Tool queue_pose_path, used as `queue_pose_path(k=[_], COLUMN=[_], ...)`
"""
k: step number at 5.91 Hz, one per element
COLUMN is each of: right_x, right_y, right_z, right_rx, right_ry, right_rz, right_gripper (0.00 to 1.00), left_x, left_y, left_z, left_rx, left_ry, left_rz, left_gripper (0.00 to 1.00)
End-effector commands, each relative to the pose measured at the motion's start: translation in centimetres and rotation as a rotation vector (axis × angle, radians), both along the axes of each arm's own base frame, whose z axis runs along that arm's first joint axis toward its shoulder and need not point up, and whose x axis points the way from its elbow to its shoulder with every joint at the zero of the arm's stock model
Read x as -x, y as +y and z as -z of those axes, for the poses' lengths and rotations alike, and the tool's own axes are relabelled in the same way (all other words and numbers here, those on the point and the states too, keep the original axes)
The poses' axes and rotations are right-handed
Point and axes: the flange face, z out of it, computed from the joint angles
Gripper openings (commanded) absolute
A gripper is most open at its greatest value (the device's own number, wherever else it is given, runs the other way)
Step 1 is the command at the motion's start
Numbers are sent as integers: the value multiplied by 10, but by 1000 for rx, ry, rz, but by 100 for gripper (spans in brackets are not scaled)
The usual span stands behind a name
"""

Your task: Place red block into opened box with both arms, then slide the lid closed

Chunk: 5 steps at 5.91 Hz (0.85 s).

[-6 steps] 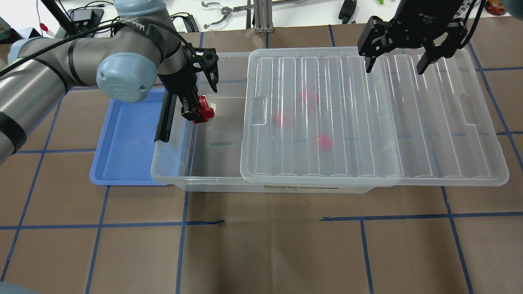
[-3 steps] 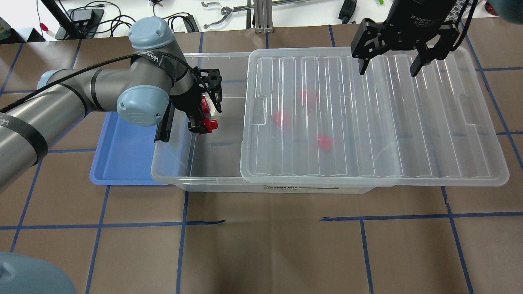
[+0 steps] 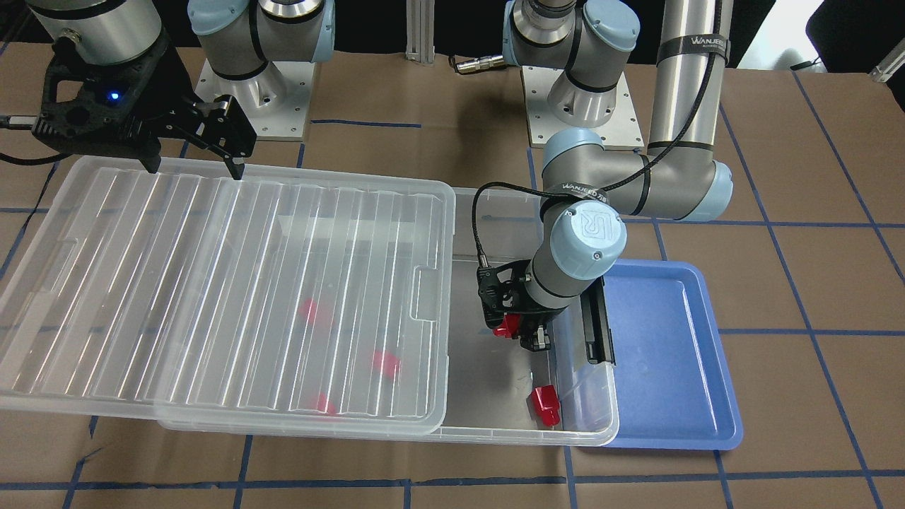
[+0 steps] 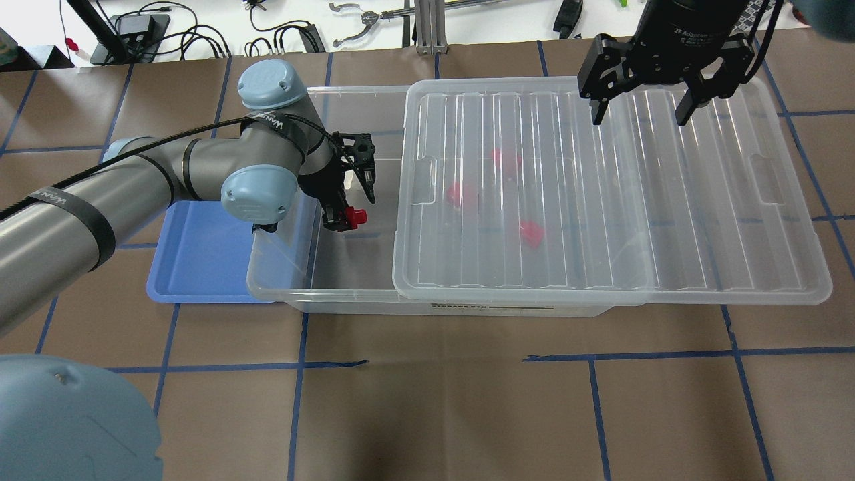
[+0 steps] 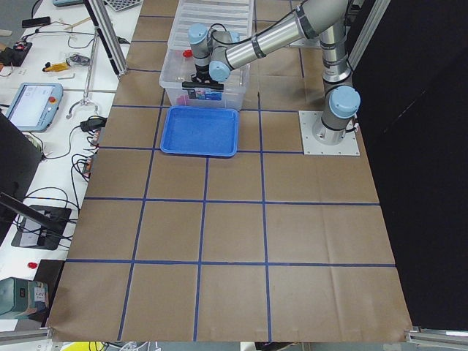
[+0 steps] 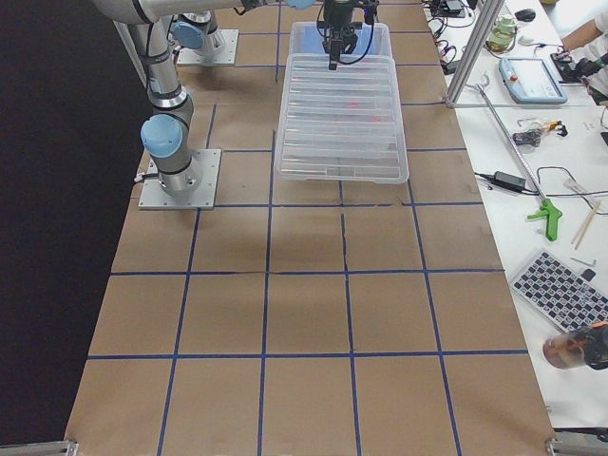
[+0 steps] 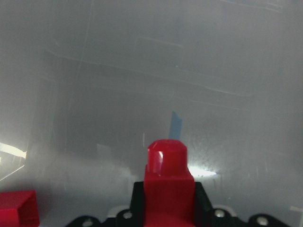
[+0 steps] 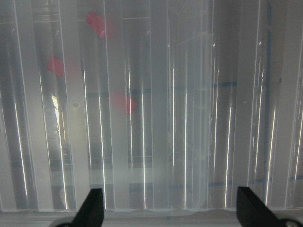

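L gripper (image 4: 340, 214) inside uncovered left end of box (image 4: 280, 288). Fingers clamped on red block (image 4: 355, 216), stub sticking out past fingertips. Block vs. box floor: contact cannot be told. Second red block (image 3: 545, 406) loose on floor near far-left corner. Lid (image 4: 668, 200) covers rest of box, overhangs its right end. Three more blocks (image 4: 462, 195) blurred under lid. R gripper (image 4: 638, 117) over lid's far edge, fingers wide apart, holding nothing. Blue tray (image 4: 194, 260) at box's left end.
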Motion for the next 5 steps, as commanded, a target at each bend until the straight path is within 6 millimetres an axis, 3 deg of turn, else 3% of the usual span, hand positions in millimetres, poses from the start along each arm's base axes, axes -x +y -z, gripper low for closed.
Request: queue_pose_path(k=[1, 2, 3, 5], right_x=[0, 0, 1, 3], right_y=[0, 0, -1, -1], right_z=[1, -1, -2, -3], right_rx=[-2, 3, 6, 9], right_ry=[3, -6, -9, -9], right_rz=[0, 2, 3, 8], right_gripper=[100, 100, 100, 100], left_x=[0, 0, -1, -1], left_y=[6, 5, 5, -1], left_z=[12, 11, 3, -31], left_rx=[13, 15, 27, 67], left_ry=[3, 14, 12, 15], left_rz=[-3, -7, -8, -27], left_gripper=[11, 31, 98, 98])
